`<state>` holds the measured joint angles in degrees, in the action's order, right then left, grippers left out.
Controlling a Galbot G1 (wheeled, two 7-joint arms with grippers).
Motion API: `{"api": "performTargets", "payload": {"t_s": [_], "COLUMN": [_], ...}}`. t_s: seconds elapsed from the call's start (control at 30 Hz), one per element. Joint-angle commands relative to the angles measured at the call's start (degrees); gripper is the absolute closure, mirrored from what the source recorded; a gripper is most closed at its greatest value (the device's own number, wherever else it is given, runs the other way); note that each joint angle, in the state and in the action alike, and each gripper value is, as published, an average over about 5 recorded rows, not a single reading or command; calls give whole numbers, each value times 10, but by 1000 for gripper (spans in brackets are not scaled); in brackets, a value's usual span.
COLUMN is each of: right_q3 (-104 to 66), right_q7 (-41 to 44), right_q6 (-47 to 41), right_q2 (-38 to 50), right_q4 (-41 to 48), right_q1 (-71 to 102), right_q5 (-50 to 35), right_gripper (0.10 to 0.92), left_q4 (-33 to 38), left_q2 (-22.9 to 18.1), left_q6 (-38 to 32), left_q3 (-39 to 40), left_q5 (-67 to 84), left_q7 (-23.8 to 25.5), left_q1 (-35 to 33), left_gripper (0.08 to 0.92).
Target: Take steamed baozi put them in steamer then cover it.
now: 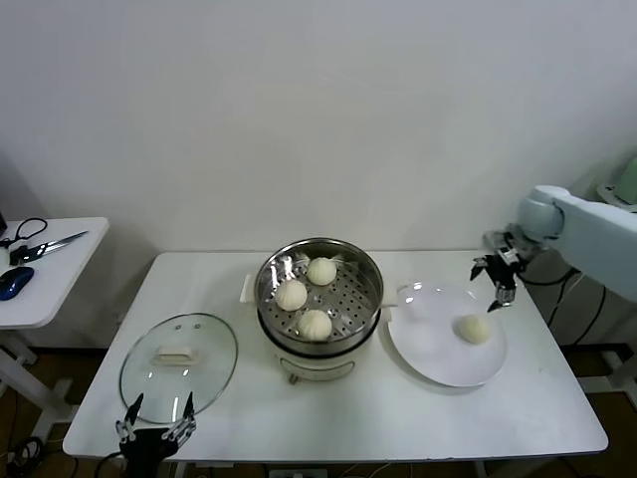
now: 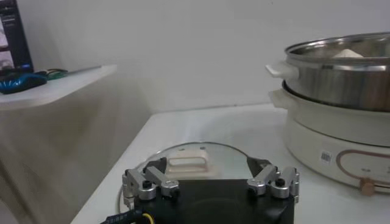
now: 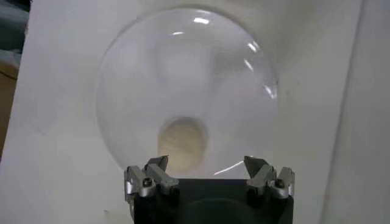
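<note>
White tabletop (image 1: 358, 418): three steamed baozi sit in the steamer (image 1: 318, 299); the last baozi (image 1: 475, 329) waits on the right plate (image 1: 438, 363). Right gripper (image 1: 495, 279) hovers, jaws wide, and should descend centred, squeezing gently.

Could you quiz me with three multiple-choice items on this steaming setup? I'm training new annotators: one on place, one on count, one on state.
1. Where does the clear glass lid with a cream handle lie?
A. on the steamer
B. on the table left of the steamer
C. on the plate

2. How many cream-white round buns sit in the shiny steel steamer pot?
A. one
B. three
C. four

3. How does the right gripper stand?
A. open and empty
B. shut on a bun
C. shut on the lid

Answers: B, it lies flat beside the pot; B, a fourth bun remains on the flat white plate; A, its jaws are spread above that bun.
</note>
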<state>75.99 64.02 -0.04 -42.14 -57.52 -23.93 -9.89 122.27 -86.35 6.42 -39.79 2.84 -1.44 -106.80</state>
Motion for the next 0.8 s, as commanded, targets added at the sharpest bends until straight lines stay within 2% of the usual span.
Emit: {"api": "performTargets", "payload": {"t_s": [0.03,0.63,0.8], "right_q3": [-82,-150,-149], "right_q7": [-7,-26,-23], "right_q6": [-21,-9,-9], "right_q2": [0,-38,-36], "right_q4": [33,92,87], "right_q1": [118,167,170], "right_q5": [48,94,92], "right_gripper": [203,204,252], "left_q4": [-1,-2,-2], "left_q2": [1,-2,-2], "left_q6": [0,-1,-1], "left_q3": [0,2,2], "left_q5": [0,-3,-3], "left_q7": [0,-1,-1], "left_q1": [1,-3,-3], "left_gripper": [177,177,177]}}
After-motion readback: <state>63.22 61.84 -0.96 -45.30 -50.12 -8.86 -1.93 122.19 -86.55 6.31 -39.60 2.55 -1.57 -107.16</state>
